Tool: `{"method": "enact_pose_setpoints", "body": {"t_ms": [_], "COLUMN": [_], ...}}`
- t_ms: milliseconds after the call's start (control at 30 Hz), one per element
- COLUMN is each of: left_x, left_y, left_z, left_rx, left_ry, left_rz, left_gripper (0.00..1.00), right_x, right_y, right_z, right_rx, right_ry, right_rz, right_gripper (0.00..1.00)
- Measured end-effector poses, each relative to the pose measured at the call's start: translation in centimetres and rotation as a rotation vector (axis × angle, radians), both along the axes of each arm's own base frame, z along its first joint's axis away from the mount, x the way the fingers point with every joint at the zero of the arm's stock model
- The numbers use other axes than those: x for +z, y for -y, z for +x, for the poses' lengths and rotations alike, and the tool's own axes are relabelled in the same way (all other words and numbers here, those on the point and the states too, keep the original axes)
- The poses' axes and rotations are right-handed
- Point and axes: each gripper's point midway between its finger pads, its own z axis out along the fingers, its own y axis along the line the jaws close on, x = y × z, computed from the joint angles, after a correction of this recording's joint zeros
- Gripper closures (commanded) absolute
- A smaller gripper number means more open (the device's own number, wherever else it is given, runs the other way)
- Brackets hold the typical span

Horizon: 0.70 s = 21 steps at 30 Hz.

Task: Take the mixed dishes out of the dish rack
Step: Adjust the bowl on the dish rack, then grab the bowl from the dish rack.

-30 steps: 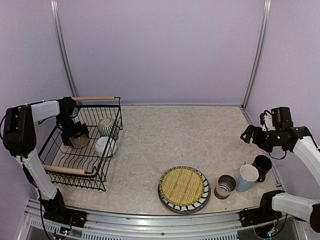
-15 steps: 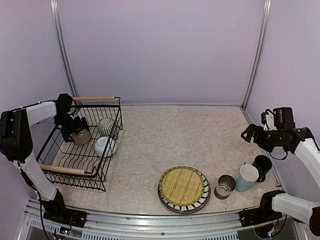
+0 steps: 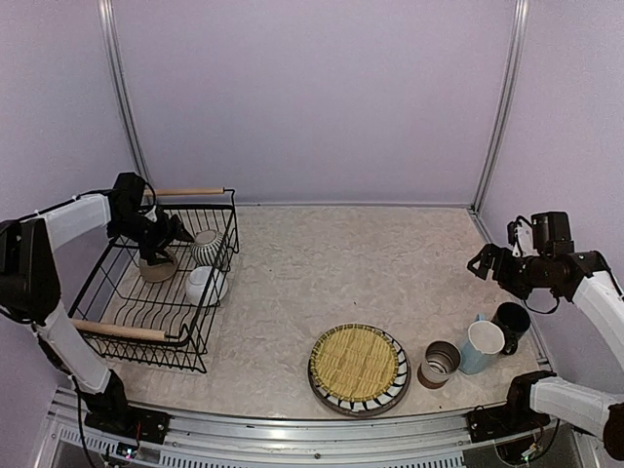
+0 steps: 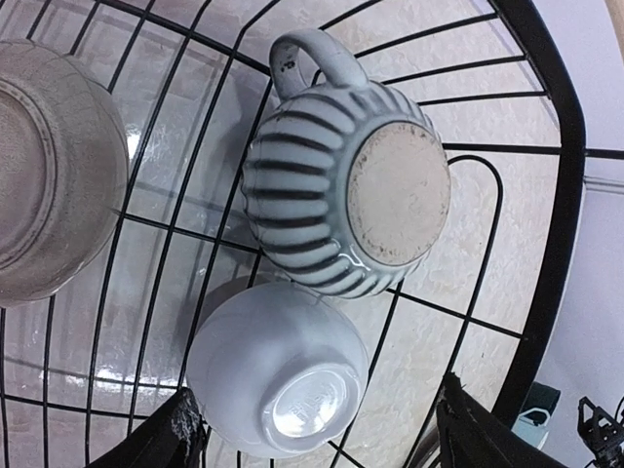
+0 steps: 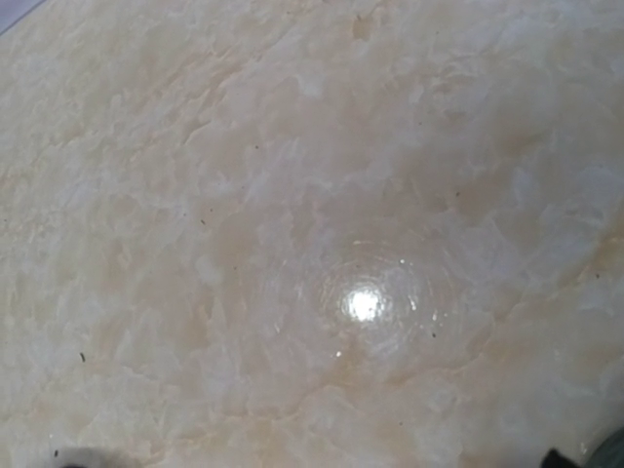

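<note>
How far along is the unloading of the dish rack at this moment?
Done: striped plate with the yellow mat on it, brown-white cup, light blue mug and black mug stand on the table. In hand: nothing; the left gripper hovers open over the dish rack, the right gripper open over bare table. Left: beige bowl, grey-striped pot and white bowl in the rack.

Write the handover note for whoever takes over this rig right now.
Left pincer: open, empty, inside the black wire dish rack.
Right pincer: open, empty, over the table.
Done, on table: round yellow woven mat on black-and-white striped plate, brown-white cup, light blue mug, black mug.
Left, in rack: beige bowl, grey-striped pot, white bowl.
</note>
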Motion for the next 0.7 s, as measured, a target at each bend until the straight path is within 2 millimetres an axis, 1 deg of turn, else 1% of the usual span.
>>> {"method": "enact_pose_setpoints", "body": {"t_ms": [100,200,267,333,533,700], "left_x": [-1.1,-3.2,-4.6,-5.6,-7.3,-7.5], "left_y": [1.0,2.0,2.3,2.2,2.3,2.6], "left_z": [-0.3,-0.6,-0.8,-1.3,-2.9,-3.8], "left_rx": [-0.029,-0.059,-0.065,-0.064,-0.057,-0.045], "left_ry": [-0.033,-0.094,-0.135,-0.163,-0.214,-0.216], "left_rz": [-0.003,-0.012,-0.014,-0.012,-0.028,-0.057], "left_gripper": [0.16,0.15,0.15,0.15,0.07,0.02], "right_x": [0.0,0.0,0.0,0.2,0.7,0.3], "right_y": [0.0,0.0,-0.1,-0.1,-0.1,-0.1], "right_z": [0.0,0.0,0.0,0.0,-0.2,-0.3], "right_rx": [0.000,0.001,0.001,0.001,0.000,-0.002], "right_ry": [0.001,0.003,0.004,0.009,0.031,0.021], "right_rz": [0.003,0.003,0.004,0.004,0.006,0.012], "right_gripper": [0.00,0.00,0.00,0.00,0.00,0.00]}}
